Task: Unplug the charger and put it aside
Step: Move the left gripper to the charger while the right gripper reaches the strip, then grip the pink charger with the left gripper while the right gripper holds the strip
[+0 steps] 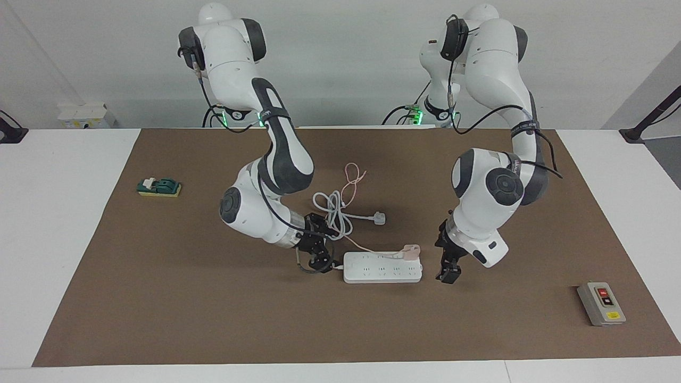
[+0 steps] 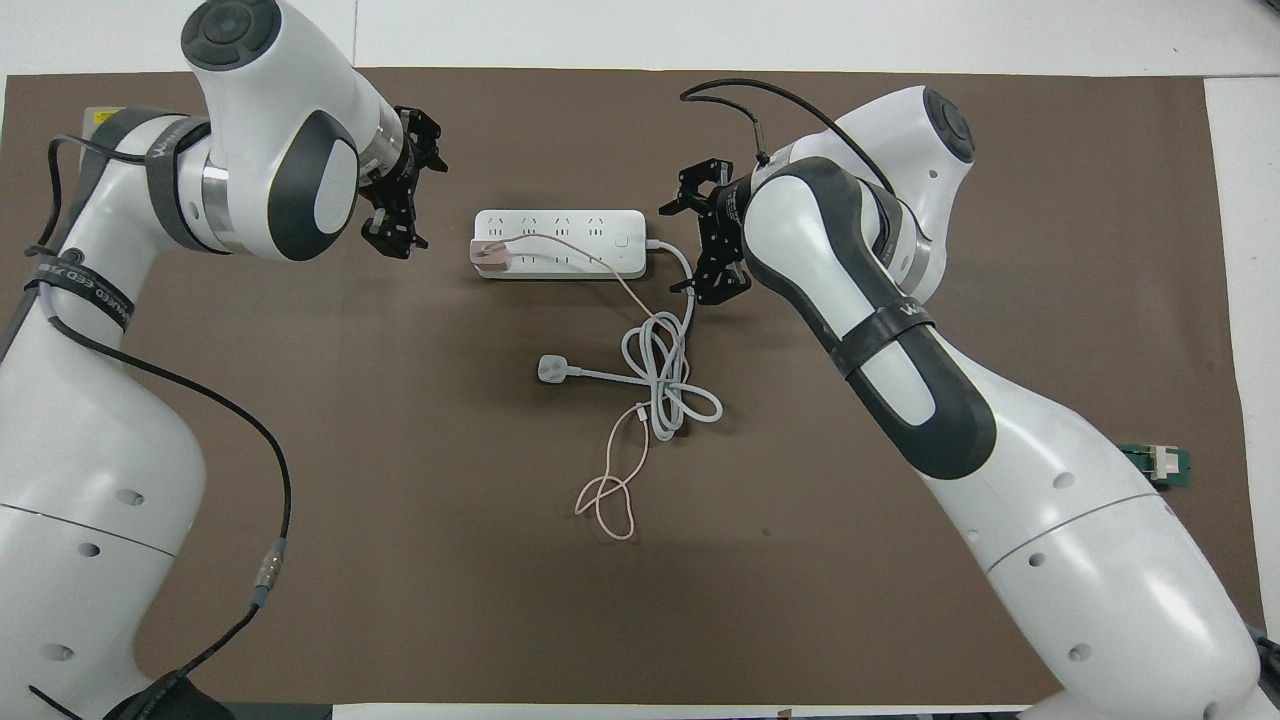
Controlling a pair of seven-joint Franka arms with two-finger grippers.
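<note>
The pale-pink charger (image 1: 410, 250) is plugged into the white power strip (image 1: 382, 267) at the end toward the left arm; it also shows in the overhead view (image 2: 490, 255) on the strip (image 2: 560, 243). Its thin pink cable (image 2: 610, 500) runs toward the robots and ends in a loop. My left gripper (image 1: 448, 268) (image 2: 422, 205) is open and low, beside the strip's charger end, apart from it. My right gripper (image 1: 319, 259) (image 2: 685, 245) is open, low at the strip's cord end.
A white three-pin plug (image 1: 379, 218) and coiled white cord (image 1: 334, 213) lie just nearer the robots than the strip. A green switch block (image 1: 158, 187) sits toward the right arm's end. A grey button box (image 1: 601, 303) sits toward the left arm's end.
</note>
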